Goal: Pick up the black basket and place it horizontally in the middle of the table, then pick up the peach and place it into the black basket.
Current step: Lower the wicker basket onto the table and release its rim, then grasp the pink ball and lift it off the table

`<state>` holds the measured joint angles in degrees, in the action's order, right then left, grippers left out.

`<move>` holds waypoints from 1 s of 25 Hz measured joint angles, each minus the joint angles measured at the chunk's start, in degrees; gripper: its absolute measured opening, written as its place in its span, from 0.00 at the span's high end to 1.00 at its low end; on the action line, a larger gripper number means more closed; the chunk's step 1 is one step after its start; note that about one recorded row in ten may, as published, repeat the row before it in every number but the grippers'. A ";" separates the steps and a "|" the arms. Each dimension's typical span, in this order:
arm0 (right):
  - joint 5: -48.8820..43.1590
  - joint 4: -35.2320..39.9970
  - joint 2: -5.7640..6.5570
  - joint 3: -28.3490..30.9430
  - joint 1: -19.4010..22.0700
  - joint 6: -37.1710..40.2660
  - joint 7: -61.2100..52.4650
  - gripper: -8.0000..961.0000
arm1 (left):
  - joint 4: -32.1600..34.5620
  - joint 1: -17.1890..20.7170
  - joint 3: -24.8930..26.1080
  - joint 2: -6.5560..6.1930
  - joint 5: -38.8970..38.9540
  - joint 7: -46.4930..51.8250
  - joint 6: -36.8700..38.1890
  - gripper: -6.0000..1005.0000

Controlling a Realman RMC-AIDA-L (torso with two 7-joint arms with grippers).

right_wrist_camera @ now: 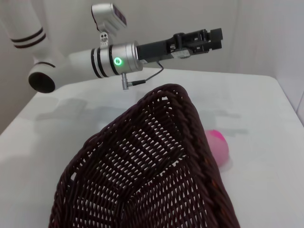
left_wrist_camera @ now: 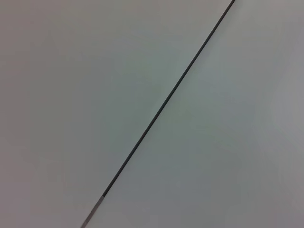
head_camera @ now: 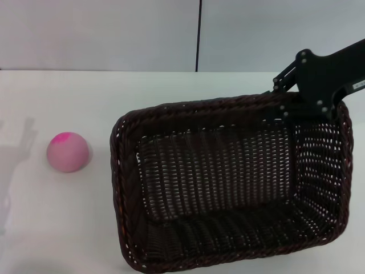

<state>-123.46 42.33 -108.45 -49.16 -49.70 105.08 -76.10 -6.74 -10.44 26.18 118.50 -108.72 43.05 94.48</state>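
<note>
The black basket [head_camera: 228, 188] is held tilted right of the middle of the white table [head_camera: 57, 228], its open side tipped toward my head camera and its long side across the view. My right gripper [head_camera: 288, 105] reaches in from the far right and is shut on the basket's far right rim. The peach [head_camera: 68, 152], pale pink with a magenta patch, rests on the table to the left of the basket, apart from it. In the right wrist view the basket [right_wrist_camera: 142, 180] fills the foreground and the peach [right_wrist_camera: 217, 145] peeks out behind its rim. My left gripper [right_wrist_camera: 216, 39] hovers high above the table, beyond the peach.
A wall with a dark vertical seam [head_camera: 198, 34] stands behind the table. The left arm's shadow [head_camera: 17, 148] falls on the table's left edge. The left wrist view shows only the wall and its seam [left_wrist_camera: 166, 99].
</note>
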 joint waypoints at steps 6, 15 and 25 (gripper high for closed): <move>-0.58 -1.78 -0.22 -0.76 -0.93 -1.66 0.54 0.81 | -0.02 0.16 -0.53 -0.03 0.00 0.36 -0.01 0.21; -0.90 -2.92 -0.19 -0.62 -1.77 -3.32 -1.57 0.72 | -0.03 0.15 -1.06 -0.03 0.00 0.52 0.00 0.21; 0.17 -2.25 1.28 11.35 2.11 -15.44 2.88 0.55 | 0.04 0.96 -1.79 -0.04 0.01 0.63 0.06 0.21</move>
<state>-123.29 40.08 -107.17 -37.81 -47.58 89.65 -73.21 -6.70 -9.47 24.39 118.46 -108.72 43.68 94.54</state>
